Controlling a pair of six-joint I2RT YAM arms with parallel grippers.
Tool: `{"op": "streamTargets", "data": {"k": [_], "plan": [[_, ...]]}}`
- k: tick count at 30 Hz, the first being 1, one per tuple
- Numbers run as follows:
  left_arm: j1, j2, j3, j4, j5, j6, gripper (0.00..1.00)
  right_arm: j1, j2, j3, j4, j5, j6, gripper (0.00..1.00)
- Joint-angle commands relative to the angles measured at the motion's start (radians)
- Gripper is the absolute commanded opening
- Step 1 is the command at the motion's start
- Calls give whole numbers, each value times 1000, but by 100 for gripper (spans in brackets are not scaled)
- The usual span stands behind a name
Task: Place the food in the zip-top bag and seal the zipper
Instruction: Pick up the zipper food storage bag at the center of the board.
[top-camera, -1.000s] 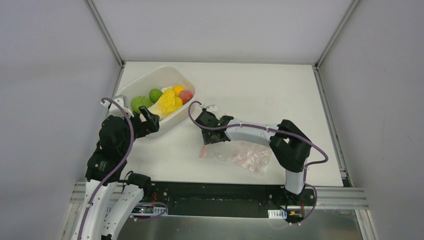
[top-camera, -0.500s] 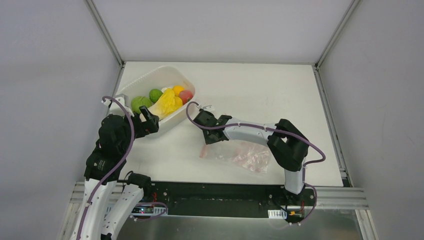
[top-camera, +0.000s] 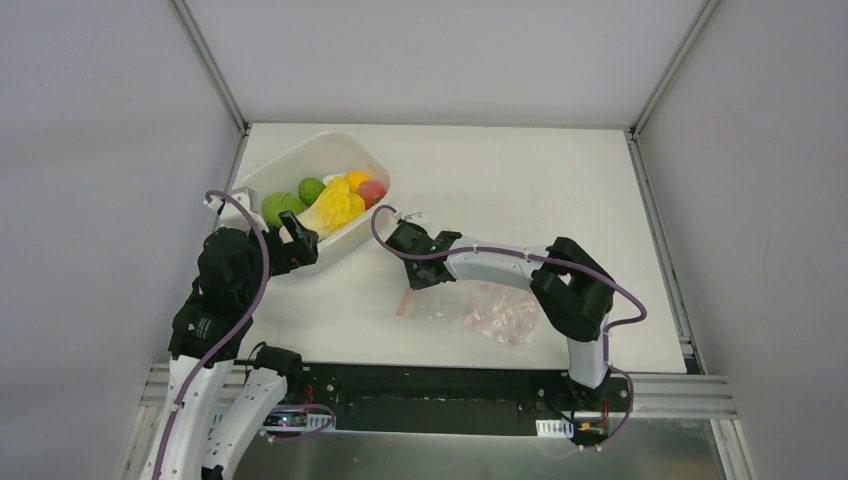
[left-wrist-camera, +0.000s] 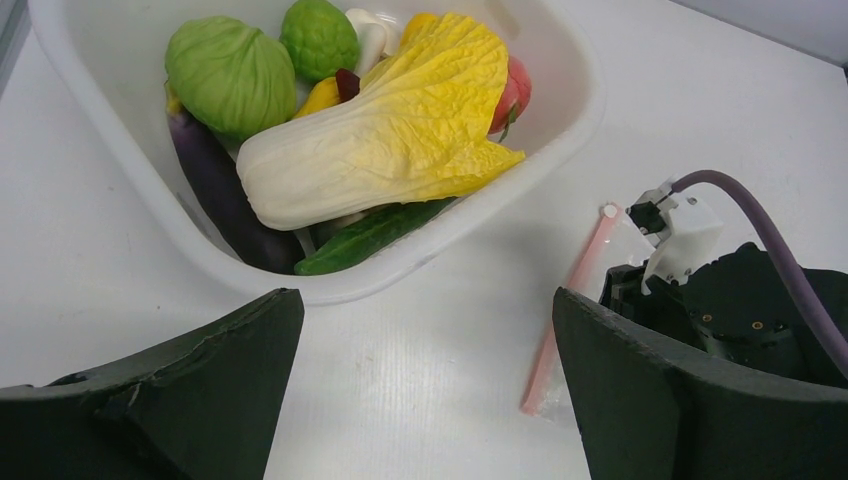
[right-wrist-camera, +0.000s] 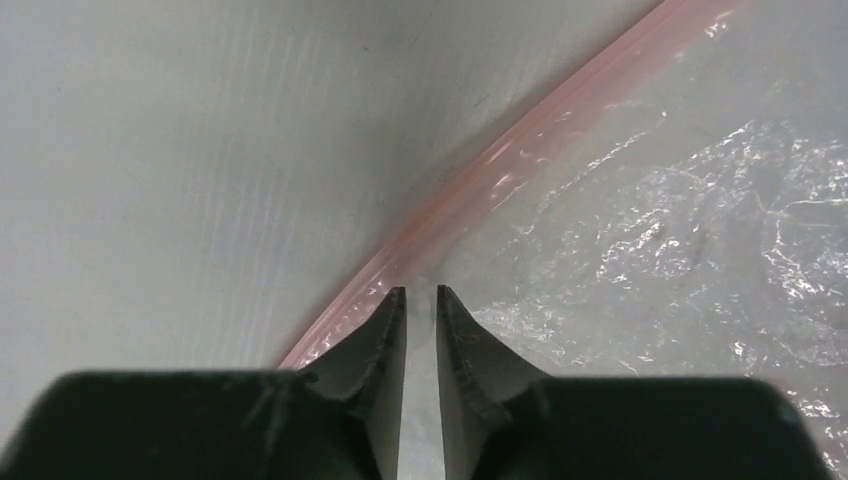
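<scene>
right wrist view: the right gripper (right-wrist-camera: 420, 292) is clenched to a thin slit on the edge of the zip-top bag (right-wrist-camera: 680, 220), its tips just inside the pink zipper (right-wrist-camera: 520, 150), which runs off toward 1 o'clock. the bag lies on the desk (right-wrist-camera: 150, 150). the left gripper (left-wrist-camera: 425, 300) gapes released; the food (left-wrist-camera: 400, 130) sits in the white tub (left-wrist-camera: 560, 130) at its 11 o'clock.

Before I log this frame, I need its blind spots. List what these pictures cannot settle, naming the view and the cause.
1. Right wrist view: whether the right gripper pinches the zip-top bag; its near-closed fingertips hide the contact beside the zipper.
2. Top view: whether the bag's mouth is open or sealed; too small, and the right gripper covers that end.
3. Left wrist view: what food lies under the napa cabbage in the tub.
</scene>
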Motion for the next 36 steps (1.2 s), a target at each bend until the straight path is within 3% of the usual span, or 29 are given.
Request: {"op": "streamTargets", "data": {"k": [1,3,11,16,22,36], "plan": [[-3,8,8,20,10,17,100,2,-2,18,21,-11,-4,11],[-3,22,21,13,22,28,100,2,-13,14,28,-23,-10,0],[-3,47,30,29,114,42,100,2,-216,-145,198,-133,-31,0],[-4,53,-4,64,272,8,100,-8,-426,-331,382,-212,-54,0],[-23,69,-116,225,464,-110,100,-44,-676,-533,587,-279,-50,0],[-405,316,-202,554,331,-307,90,-138,-1053,-814,795,-463,-61,0]]}}
